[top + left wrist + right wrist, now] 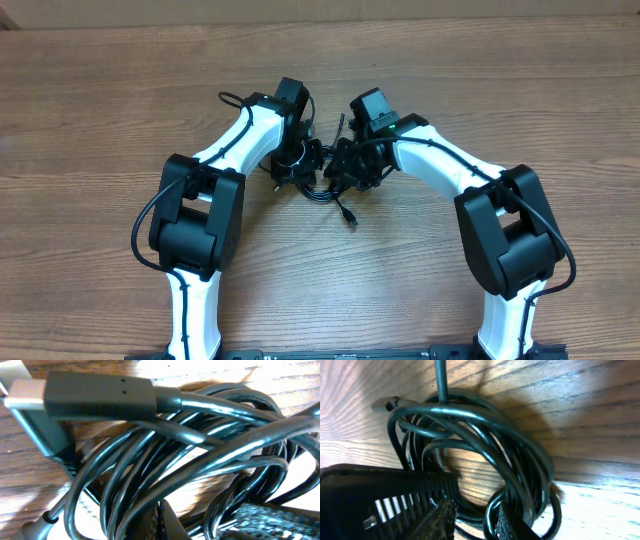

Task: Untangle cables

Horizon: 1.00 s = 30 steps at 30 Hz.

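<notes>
Brown, wood-grained tabletop (100, 120) carries the thin, glossy black cables (322, 188), wound into one tight coil about midway between the left and right edges, with a loose tail ending in a small plug (349, 216) trailing toward the near edge. Both arms meet over the coil. The left fingers (296, 163) are closed together, though what they pinch, if anything, cannot be told. The right fingers (445, 520), with ribbed black pads, stand slightly apart with a strand running down between them, and I cannot tell whether it is clamped. The cords are smooth, round and springy, so a pinched strand could slip free. Because the loops overlap and cross closely (200, 460), pulling a strand buried under others would likely cinch the coil tighter instead of opening it. The dark grey rectangular plug with a pale metal tip (100, 396) lies across the coil's top, and its blocky shoulder could snag if drawn through a loop. With the two arms this close, their black housings might also knock together.
</notes>
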### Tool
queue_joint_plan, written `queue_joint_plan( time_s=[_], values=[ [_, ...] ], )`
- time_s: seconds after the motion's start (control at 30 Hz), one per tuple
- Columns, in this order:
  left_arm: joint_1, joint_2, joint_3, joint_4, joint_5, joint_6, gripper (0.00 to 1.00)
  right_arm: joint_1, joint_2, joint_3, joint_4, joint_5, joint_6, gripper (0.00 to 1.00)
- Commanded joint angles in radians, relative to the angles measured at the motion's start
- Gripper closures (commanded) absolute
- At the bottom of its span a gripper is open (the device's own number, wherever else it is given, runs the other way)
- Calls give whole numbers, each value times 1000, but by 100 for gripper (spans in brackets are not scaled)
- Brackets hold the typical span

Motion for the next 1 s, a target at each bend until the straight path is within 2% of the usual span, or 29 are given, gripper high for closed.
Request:
queue_joint_plan(
  time_s=[0.0,0.17,0.3,0.47,0.57,0.67,0.77,0.87,0.97],
  values=[
    [4,17,-6,4,-18,15,96,27,-29,22,6,103,42,72],
    [4,17,-5,4,-5,16,96,42,-26,-15,26,263,105,67],
    [4,17,-5,4,1,16,96,40,-11,-57,58,256,146,67],
    [4,17,-5,5,1,15,96,41,18,-59,-31,247,146,70],
    [4,17,-5,8,1,15,96,35,17,-59,-47,162,144,70],
    [4,17,-5,8,1,16,96,10,17,-33,-89,138,103,72],
    [7,15,4,12,9,16,96,-36,17,68,-180,26,-21,73],
    [16,14,32,11,74,23,96,-60,17,140,-309,17,-92,73],
    [16,14,66,10,149,45,96,-59,20,130,-390,33,-125,72]
  ],
)
